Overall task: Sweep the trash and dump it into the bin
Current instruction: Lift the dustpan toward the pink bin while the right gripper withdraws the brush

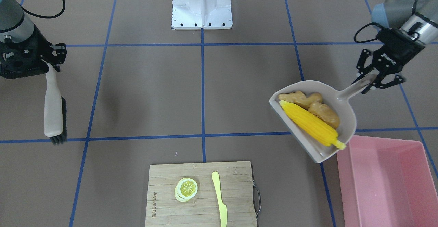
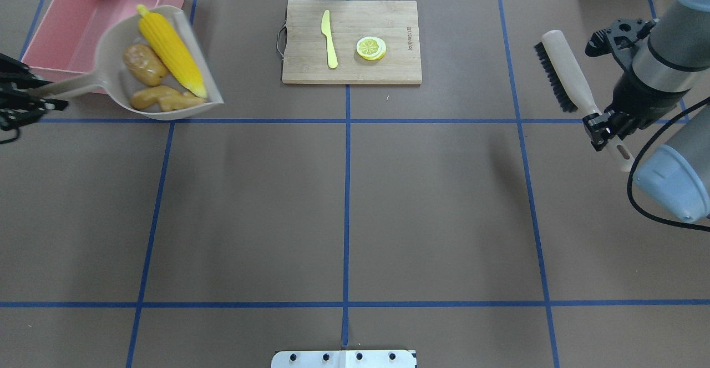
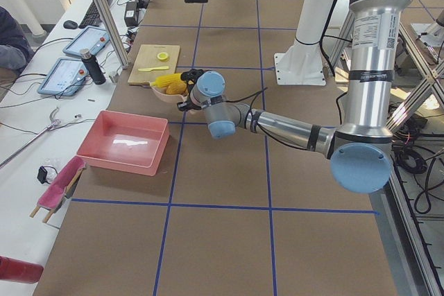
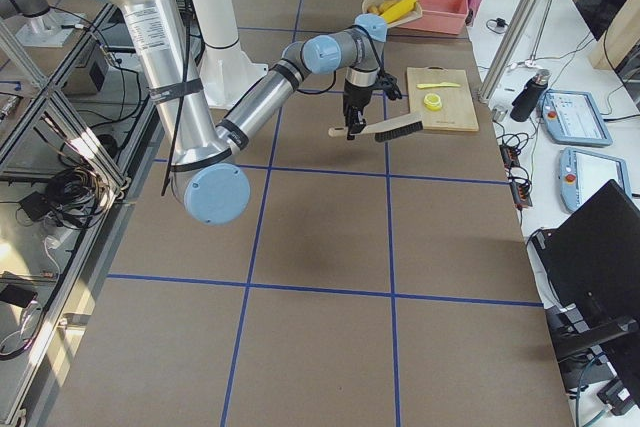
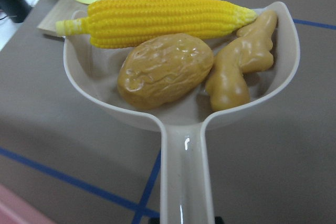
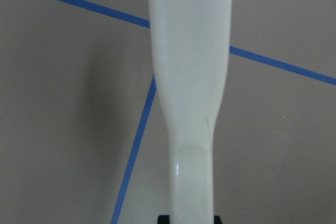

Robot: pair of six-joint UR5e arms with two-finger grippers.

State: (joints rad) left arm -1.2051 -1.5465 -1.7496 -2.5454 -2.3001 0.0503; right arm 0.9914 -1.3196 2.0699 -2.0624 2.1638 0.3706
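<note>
Trash rides in the dustpan, right by the pink bin.

Seen from above, my left tool [image 1: 370, 79] is squeezed around the handle of the beige dustpan [image 1: 347, 112], held up at about 10 o'clock on the bench [image 2: 344, 218]. The yellow corn [image 1: 313, 124], the brown potato [image 1: 324, 114] and the knobbly ginger [image 1: 301, 99] all lie in the pan, touching each other. The bin [image 1: 386, 186] sits at 11 o'clock from the pan, very near it. My right tool [image 2: 602, 126] is clamped on the pale handle of the brush [image 1: 53, 114] at 2 o'clock, well apart from the rest. A lemon slice [image 2: 371, 48] and a knife [image 2: 329, 39] lie on the wooden board [image 2: 399, 68] at 12 o'clock.
</note>
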